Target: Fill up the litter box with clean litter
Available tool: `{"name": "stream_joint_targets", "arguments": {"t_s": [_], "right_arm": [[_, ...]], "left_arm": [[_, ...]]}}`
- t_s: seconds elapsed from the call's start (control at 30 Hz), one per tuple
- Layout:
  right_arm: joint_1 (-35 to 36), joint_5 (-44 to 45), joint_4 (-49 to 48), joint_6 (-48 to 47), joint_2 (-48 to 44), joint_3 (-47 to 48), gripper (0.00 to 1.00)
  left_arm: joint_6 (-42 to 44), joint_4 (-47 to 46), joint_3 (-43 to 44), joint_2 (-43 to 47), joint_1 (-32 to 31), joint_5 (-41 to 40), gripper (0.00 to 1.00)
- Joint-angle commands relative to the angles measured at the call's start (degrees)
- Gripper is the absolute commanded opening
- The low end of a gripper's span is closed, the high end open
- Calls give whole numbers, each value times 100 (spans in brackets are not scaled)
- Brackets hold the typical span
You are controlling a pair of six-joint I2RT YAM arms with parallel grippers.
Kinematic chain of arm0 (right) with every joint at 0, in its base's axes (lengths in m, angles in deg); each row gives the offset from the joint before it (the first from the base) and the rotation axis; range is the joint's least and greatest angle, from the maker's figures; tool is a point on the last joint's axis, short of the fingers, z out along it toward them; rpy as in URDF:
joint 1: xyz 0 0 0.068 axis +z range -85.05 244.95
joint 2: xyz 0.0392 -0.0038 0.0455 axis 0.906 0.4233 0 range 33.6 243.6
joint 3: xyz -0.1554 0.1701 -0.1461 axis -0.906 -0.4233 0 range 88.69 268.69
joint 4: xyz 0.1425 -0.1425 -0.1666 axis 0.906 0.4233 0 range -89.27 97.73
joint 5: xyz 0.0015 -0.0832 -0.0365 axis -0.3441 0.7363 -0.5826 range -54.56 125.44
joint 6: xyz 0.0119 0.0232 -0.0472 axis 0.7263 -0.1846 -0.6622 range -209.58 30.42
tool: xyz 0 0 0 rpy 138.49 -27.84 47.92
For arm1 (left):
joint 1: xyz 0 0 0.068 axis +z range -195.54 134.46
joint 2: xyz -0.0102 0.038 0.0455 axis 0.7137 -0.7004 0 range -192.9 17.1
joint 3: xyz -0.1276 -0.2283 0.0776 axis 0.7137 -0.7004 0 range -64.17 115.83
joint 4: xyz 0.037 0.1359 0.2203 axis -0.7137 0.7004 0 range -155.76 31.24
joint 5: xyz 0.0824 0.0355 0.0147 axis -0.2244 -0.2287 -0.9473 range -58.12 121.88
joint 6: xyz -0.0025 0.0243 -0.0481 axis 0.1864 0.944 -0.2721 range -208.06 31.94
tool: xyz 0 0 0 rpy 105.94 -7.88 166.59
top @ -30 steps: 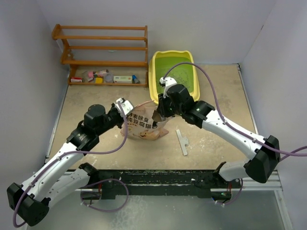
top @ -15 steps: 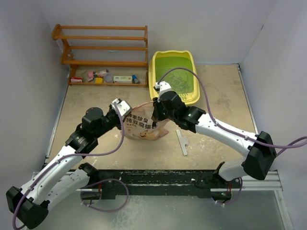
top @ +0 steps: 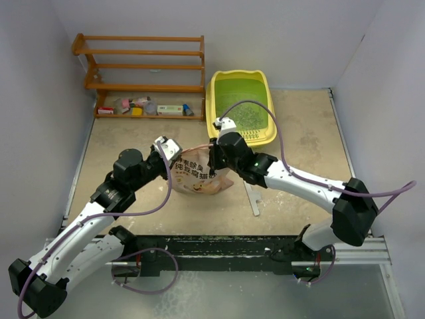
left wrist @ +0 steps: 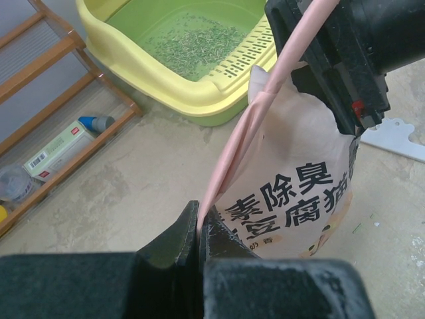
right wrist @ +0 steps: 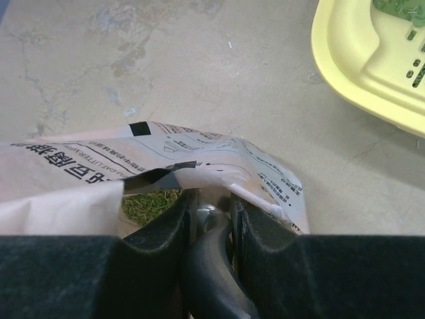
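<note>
My left gripper [left wrist: 198,229] is pinched fully together on the top edge of the pink litter bag [left wrist: 292,199], which stands on the table near its middle. My right gripper [right wrist: 211,199] sits at the bag's open mouth with its jaws partly apart, clamped on a dark grey handle [right wrist: 209,259]. The litter box [top: 214,113] lies at the table's far edge, just right of the wooden rack [top: 143,66], with a thin scatter of greenish clean litter [left wrist: 192,50] on its green floor and more showing inside the bag.
</note>
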Motion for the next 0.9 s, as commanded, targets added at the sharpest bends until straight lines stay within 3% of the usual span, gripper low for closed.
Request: {"name": "stream_joint_targets", "arguments": {"t_s": [0.0, 0.4, 0.87], "right_arm": [[15, 116, 505, 228, 538, -741, 0], [15, -446, -112, 594, 936, -1107, 0], [15, -1889, -1371, 1496, 923, -1497, 0]], "left_arm": [[-192, -762, 90, 193, 4, 175, 0], [-181, -614, 169, 54, 5, 268, 0], [-113, -534, 202, -42, 4, 214, 0]]}}
